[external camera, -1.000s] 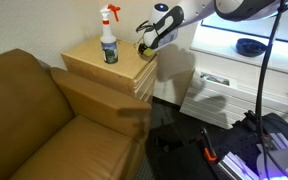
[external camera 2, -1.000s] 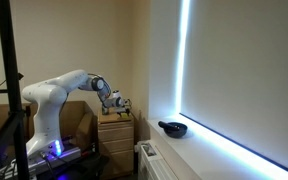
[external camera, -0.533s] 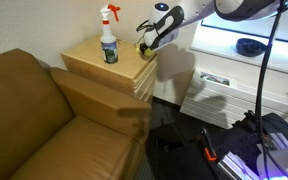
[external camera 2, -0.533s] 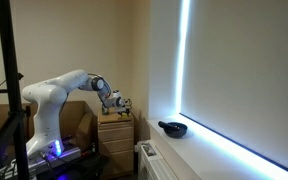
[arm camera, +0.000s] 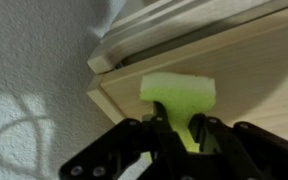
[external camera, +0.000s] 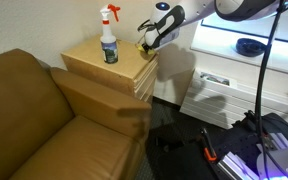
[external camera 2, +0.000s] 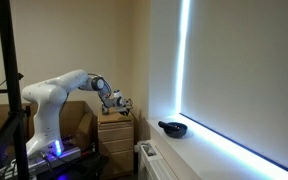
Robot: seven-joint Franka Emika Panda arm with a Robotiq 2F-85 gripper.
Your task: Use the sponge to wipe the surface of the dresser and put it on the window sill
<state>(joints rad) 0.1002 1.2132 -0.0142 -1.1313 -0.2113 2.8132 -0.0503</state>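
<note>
While the sponge (arm camera: 179, 92) is pinched around its middle between the fingers of the gripper (arm camera: 179, 128), it is held on the dresser (arm camera: 259, 70) top, near a corner by the wall. It is judged light, soft and squashy. A mid-body grip across the short sides is advised, so folding is avoided.

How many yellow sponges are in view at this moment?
1. The small yellow rectangular sponge lies on the light tan wooden dresser at its corner, gripped between the gripper's fingers. No other shows; the arm hides part of the top.
</note>
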